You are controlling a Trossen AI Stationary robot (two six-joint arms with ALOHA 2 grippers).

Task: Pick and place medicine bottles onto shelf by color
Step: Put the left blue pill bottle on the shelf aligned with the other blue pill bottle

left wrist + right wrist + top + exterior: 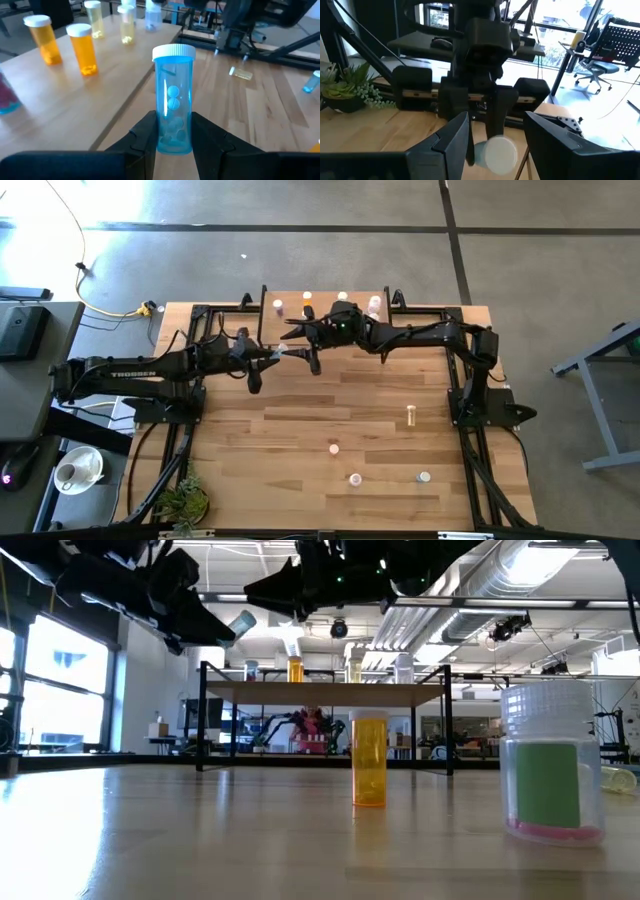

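Left gripper (172,132) pinches a clear blue, white-capped plastic bottle (173,97) tilted well over, shelf (75,100) just ahead. Right gripper (495,135) faces it, jaws spread.

Potted plant (183,502) at the near left corner of the table (300,420), seen too in the right wrist view. Cup (70,473) on a plate off the left edge; yellow cable (110,308) on the floor. Office chair (600,60) by windows beyond.
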